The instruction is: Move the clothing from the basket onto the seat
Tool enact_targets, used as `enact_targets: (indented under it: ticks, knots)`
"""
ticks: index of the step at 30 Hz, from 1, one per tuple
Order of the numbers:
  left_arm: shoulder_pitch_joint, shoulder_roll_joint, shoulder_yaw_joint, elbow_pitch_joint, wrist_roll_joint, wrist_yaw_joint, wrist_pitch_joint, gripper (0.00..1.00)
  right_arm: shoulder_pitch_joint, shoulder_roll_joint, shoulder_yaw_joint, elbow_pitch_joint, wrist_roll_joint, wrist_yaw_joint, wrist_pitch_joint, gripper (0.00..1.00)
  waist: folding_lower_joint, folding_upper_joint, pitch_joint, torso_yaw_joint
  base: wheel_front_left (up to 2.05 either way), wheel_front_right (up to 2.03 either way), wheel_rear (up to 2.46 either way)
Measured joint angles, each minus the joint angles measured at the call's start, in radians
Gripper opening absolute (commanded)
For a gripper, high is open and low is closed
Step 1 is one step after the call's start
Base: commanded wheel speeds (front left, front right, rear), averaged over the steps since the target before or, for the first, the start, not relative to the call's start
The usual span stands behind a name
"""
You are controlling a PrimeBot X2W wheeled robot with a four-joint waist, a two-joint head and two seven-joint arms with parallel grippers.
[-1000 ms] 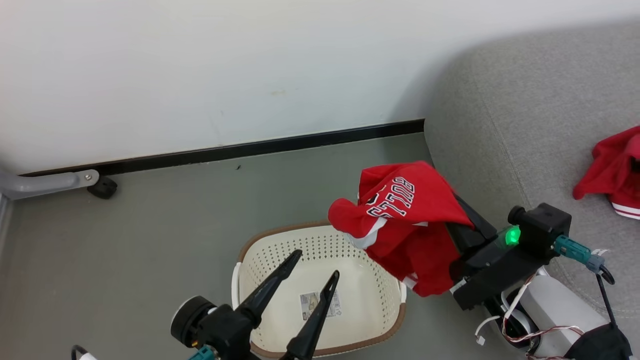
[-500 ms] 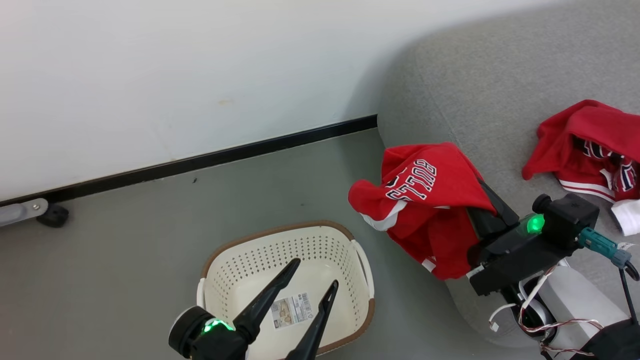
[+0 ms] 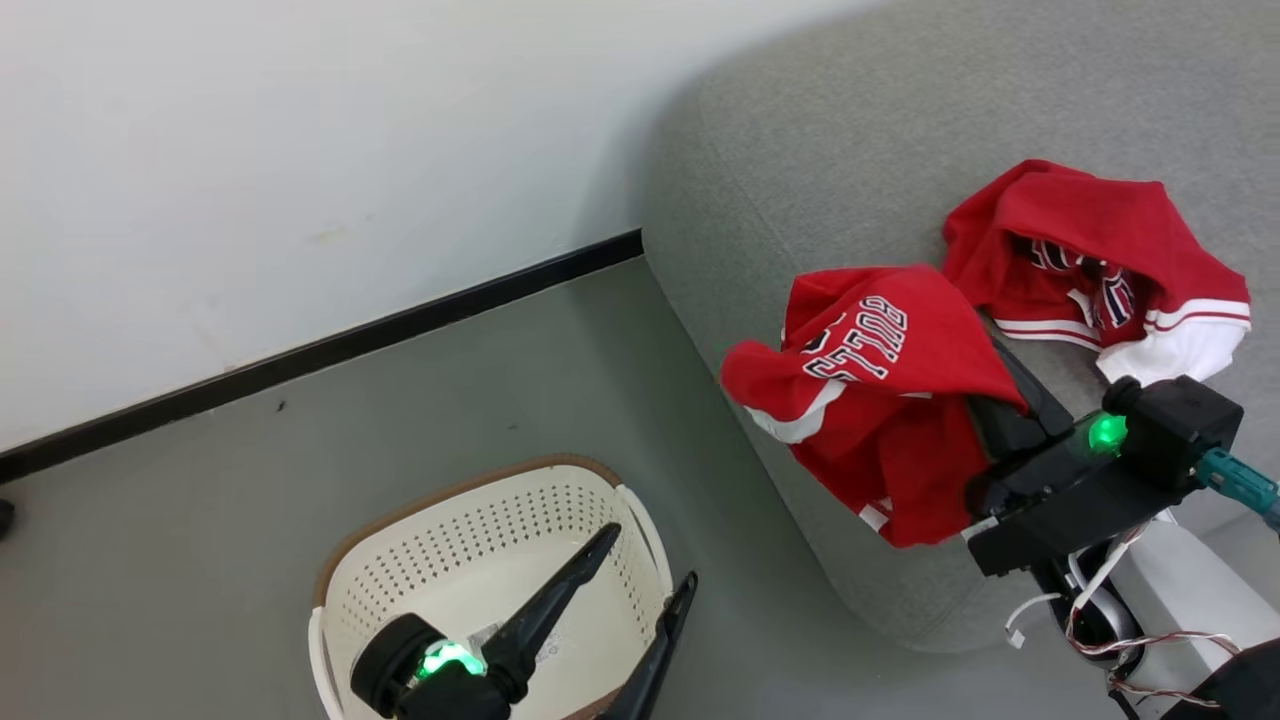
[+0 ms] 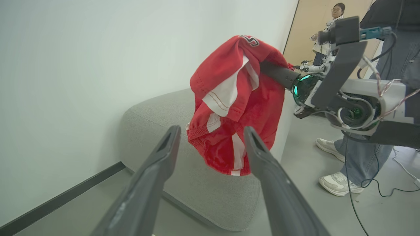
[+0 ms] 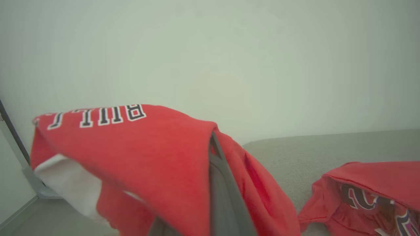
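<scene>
A bright red garment with black-and-white lettering (image 3: 870, 400) hangs right of centre, pinched in the right gripper's (image 3: 1005, 410) jaws above the grey fabric seat's (image 3: 860, 150) edge. A second red garment (image 3: 1090, 240) lies upper right on it. Lower left, the left gripper (image 3: 651, 554) spreads its fingers over the cream perforated plastic basket (image 3: 470, 520).

The right claw's (image 3: 1012, 400) fingertips are buried under the red garment (image 3: 880, 400) draped over them. Below the left claw (image 3: 649, 555), the basket (image 3: 480, 520) is cut off at the head view's bottom edge, its label (image 3: 488, 633) mostly covered by that claw. Beside the right claw, the second garment's (image 5: 367, 193) lettering blurs.
</scene>
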Motion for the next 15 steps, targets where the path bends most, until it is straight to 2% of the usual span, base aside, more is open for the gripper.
enact_targets:
  ticks: [8,15]
  knots:
    - [-0.001,-0.005,-0.016,-0.001,0.000,-0.008,-0.001,1.00,-0.001,-0.039,-0.063,-0.019,-0.001,-0.003,0.000,0.00,0.0000,0.0000,0.003,-0.072,0.00,0.00,0.00]
    - [-0.001,-0.012,-0.039,-0.011,0.000,-0.008,0.000,1.00,-0.002,-0.046,-0.108,-0.022,0.021,-0.002,0.000,0.00,0.0000,0.0000,0.014,-0.097,0.00,0.00,0.00]
